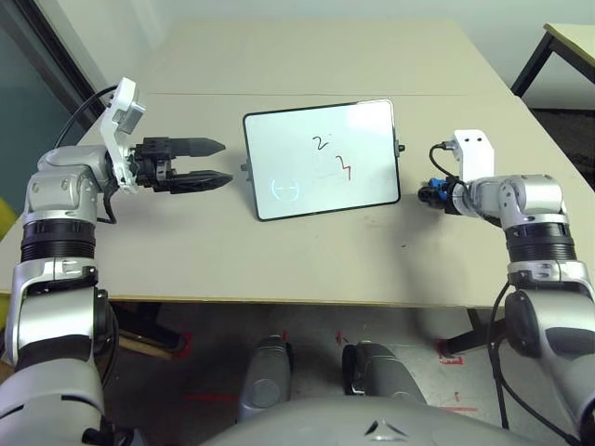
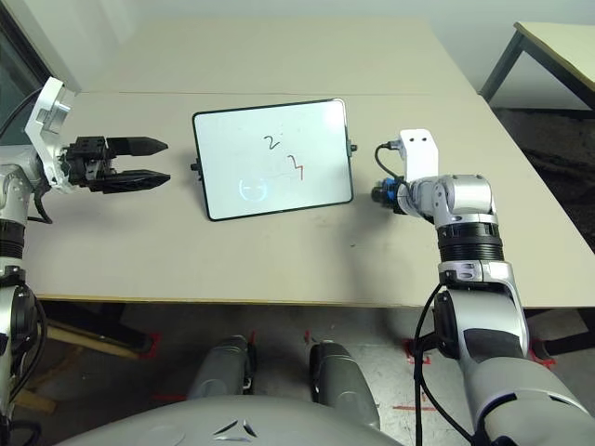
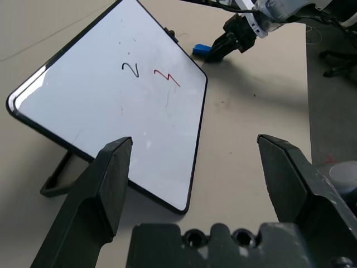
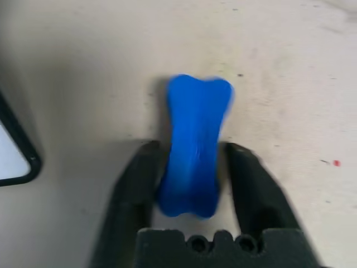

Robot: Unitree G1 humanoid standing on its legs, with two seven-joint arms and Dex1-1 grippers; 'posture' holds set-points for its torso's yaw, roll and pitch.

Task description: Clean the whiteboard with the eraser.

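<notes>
The whiteboard (image 1: 321, 158) stands tilted on a small prop stand at the middle of the table, with a black "2" and a red zigzag drawn on it. To its right, the small blue eraser (image 4: 192, 151) lies on the tabletop. My right gripper (image 4: 192, 162) has one finger against each of its long sides and is shut on it, low over the table. In the left wrist view the eraser (image 3: 201, 50) pokes out from those fingers just past the board's corner. My left gripper (image 1: 226, 162) hovers open to the left of the board, pointing at it, with nothing between its fingers.
The beige table (image 1: 279, 260) has a seam running across it behind the board, and its front edge is close to my body. A second table (image 1: 569, 39) stands at the far right, across a gap of floor.
</notes>
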